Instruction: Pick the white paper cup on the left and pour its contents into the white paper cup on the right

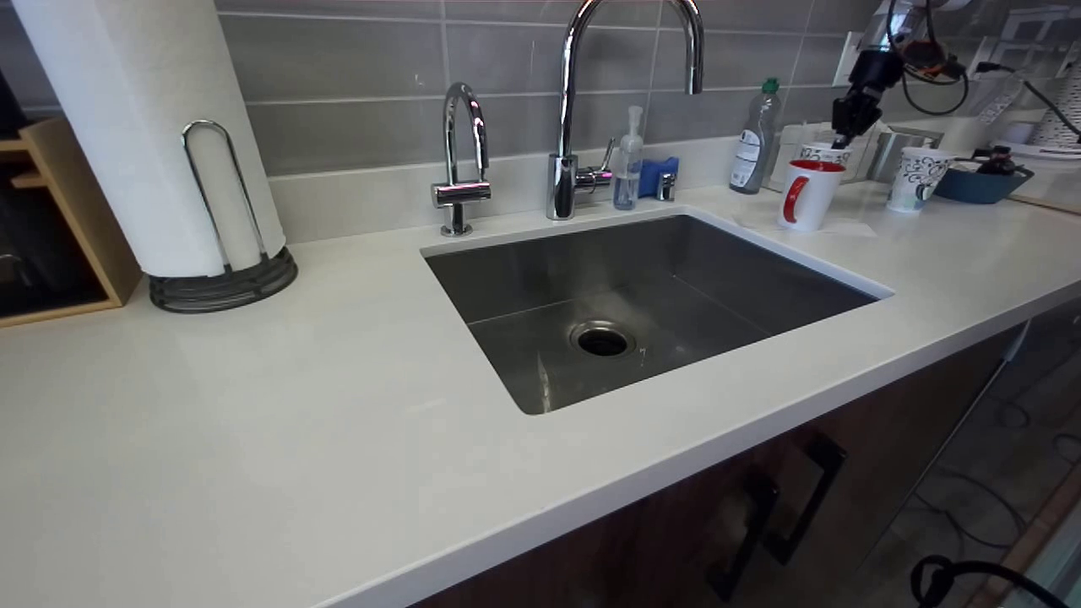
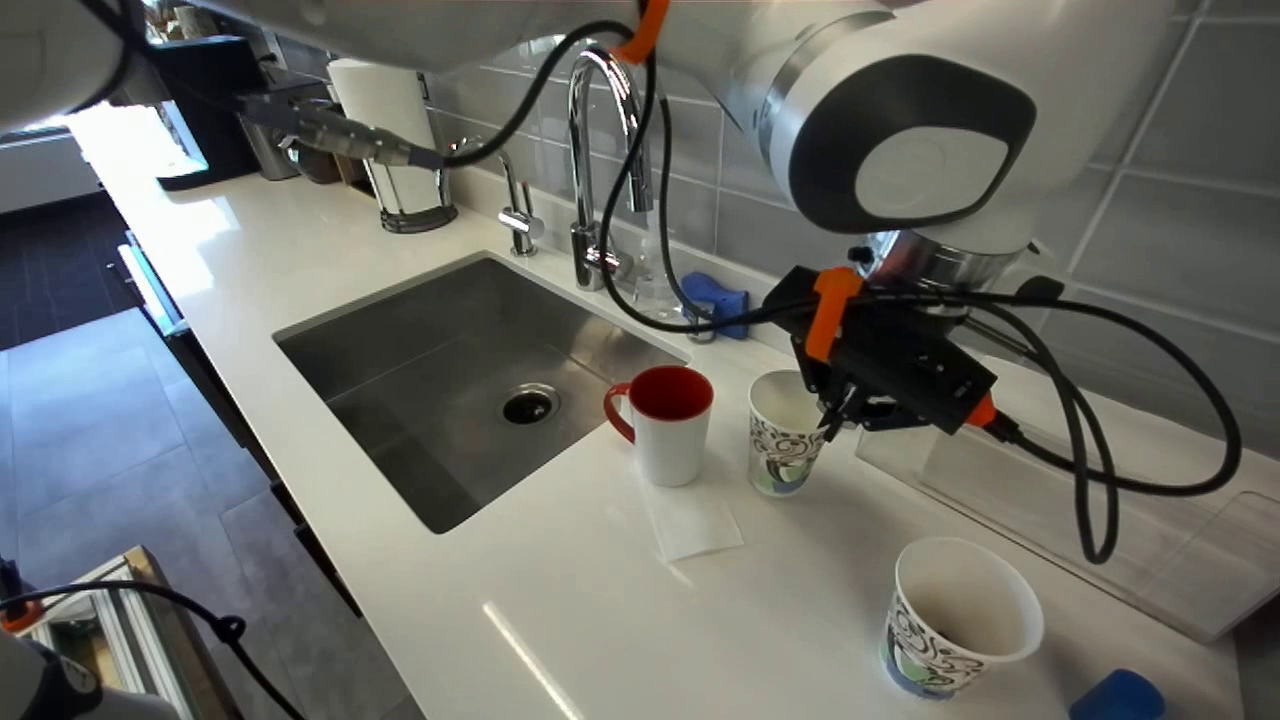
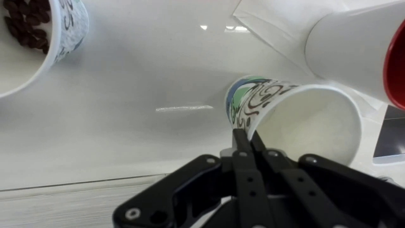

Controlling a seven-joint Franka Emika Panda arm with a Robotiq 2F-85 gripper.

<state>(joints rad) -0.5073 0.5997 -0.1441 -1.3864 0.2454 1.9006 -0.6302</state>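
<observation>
A white paper cup with a swirl print (image 2: 778, 450) stands upright beside the red-and-white mug and seems to rest on the counter. In the wrist view this cup (image 3: 259, 98) shows a pale inside with nothing seen in it. My gripper (image 3: 248, 136) is shut on its rim, one finger inside and one outside; the gripper also shows in both exterior views (image 1: 840, 142) (image 2: 832, 420). A second patterned paper cup (image 2: 930, 655) stands apart, farther from the sink. In the wrist view this second cup (image 3: 71, 28) holds dark brown beans.
The white mug with red inside (image 2: 672, 430) stands close to the held cup, by a napkin (image 2: 700, 530). The sink (image 1: 608, 312) lies beyond the mug. A clear plastic panel (image 2: 1060, 520) runs along the wall side. A blue bowl (image 1: 971, 187) and soap bottle (image 1: 754, 143) stand nearby.
</observation>
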